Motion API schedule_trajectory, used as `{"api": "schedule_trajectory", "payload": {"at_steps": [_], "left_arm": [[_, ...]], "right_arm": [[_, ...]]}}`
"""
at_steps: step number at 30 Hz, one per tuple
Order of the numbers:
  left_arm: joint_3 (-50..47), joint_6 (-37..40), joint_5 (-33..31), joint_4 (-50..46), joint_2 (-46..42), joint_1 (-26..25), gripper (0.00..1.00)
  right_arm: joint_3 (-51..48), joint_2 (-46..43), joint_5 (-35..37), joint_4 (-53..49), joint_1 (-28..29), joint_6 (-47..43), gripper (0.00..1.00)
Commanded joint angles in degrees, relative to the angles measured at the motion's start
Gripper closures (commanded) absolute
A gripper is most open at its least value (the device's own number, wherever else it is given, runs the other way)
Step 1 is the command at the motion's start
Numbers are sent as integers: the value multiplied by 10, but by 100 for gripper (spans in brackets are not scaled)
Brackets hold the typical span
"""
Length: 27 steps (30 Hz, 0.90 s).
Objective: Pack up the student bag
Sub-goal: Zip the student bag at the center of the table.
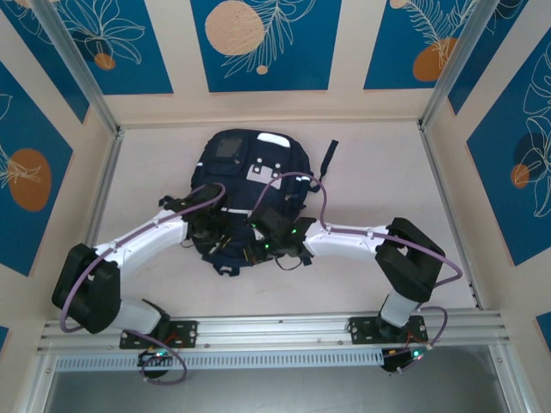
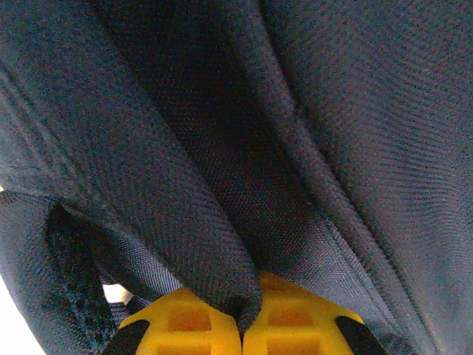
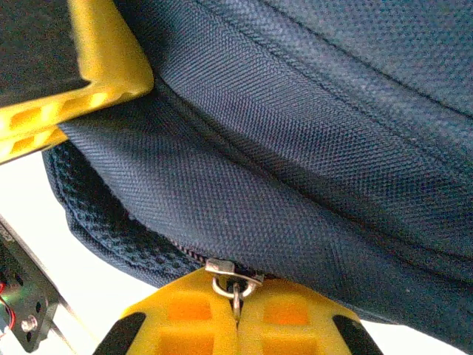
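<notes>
The navy-blue student bag (image 1: 250, 185) lies flat on the table's middle, its white patches facing up. Both grippers sit at its near edge. In the left wrist view, my left gripper (image 2: 242, 325) is shut on a fold of the bag's navy fabric (image 2: 222, 274), pinched between the yellow fingers (image 2: 185, 322). My right gripper (image 3: 238, 314) is shut on the metal zipper pull (image 3: 235, 281), whose slider sits at the seam above the fingertips. The left gripper's yellow finger (image 3: 81, 81) shows at the upper left of the right wrist view, pressed to the bag.
A dark strap (image 1: 328, 159) trails off the bag's right side. Aluminium posts (image 1: 108, 172) and patterned walls enclose the table (image 1: 379, 172). A metal rail (image 1: 284, 327) runs along the near edge by the arm bases.
</notes>
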Motion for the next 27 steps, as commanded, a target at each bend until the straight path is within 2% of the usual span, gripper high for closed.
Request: {"api": "schedule_trajectory", "payload": {"at_steps": [1, 11, 19, 24, 27], "left_arm": [[2, -5, -50, -49, -7, 23, 100], [-4, 0, -48, -63, -68, 42, 100], [-11, 13, -56, -84, -100, 44, 100], [-30, 20, -62, -86, -108, 56, 100], [-28, 38, -73, -90, -103, 59, 100]], "right_arm": [[-16, -29, 18, -42, -5, -36, 100], [-71, -55, 27, -11, -40, -58, 100], [-105, -59, 26, 52, -97, -75, 100], [-108, -71, -33, 64, -116, -87, 100], [-78, -73, -80, -3, -114, -120, 100]]}}
